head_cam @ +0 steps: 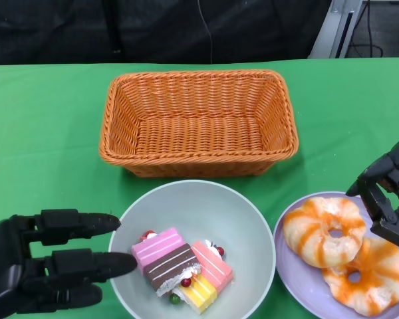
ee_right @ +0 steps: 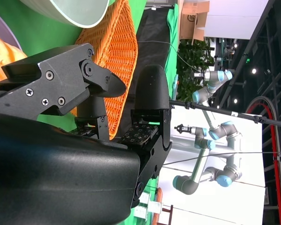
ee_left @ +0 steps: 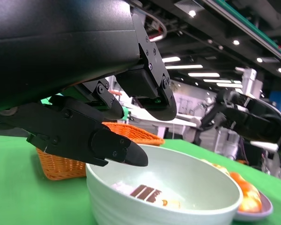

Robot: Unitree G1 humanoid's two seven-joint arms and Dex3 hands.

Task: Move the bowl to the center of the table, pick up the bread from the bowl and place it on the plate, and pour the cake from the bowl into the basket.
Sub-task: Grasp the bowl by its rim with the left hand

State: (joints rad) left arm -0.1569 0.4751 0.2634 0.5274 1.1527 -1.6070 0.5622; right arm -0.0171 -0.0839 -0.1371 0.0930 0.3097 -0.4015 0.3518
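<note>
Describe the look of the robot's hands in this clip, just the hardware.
Both the left hand and the right hand are matte black with blocky, segmented fingers. The wrist views show a smooth rounded black shell behind each hand, angular finger links fastened with small screws, and dotted pads on the inner finger faces. No markings are visible.

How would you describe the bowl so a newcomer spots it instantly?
Start at the orange wicker basket in the middle of the green table. Directly in front of it, nearer the robot, sits the pale grey-green bowl, beside the left hand. Unlike the flat purple plate of bread to its right, it is deep and holds striped cake pieces.
</note>
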